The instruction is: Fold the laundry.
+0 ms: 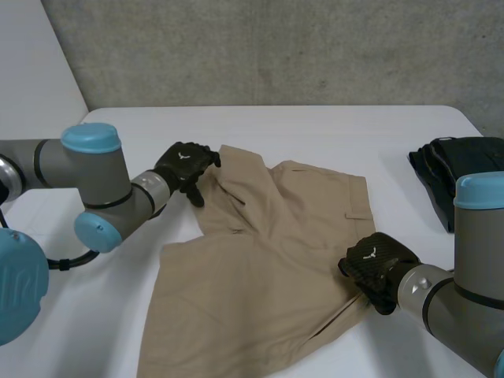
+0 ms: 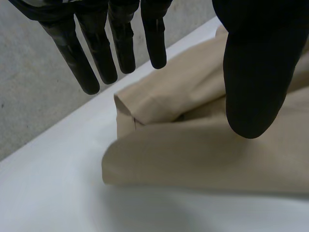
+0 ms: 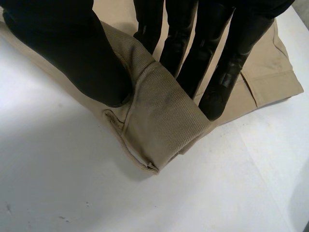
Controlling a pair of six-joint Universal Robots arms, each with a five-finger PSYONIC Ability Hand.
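Right hand (image 1: 376, 264), lower right: thumb and fingers clamped on a raised fold at the edge of the tan shorts (image 1: 264, 264). Shorts lie frame centre on the white table (image 1: 331, 130): probably light, limp, easily creased; best held at corners and hems. Left hand (image 1: 185, 164), upper left: fingers straight and spread, at the shorts' far corner.

Left hand (image 1: 183, 164) is just spread out, fingers straight, thumb held apart. Right hand (image 1: 376, 264) has the shorts (image 1: 252, 276) edge pinched between thumb and fingers.

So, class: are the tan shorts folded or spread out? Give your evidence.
Mostly spread: the tan shorts lie flat on the table, one edge lifted, pinched in the right hand.
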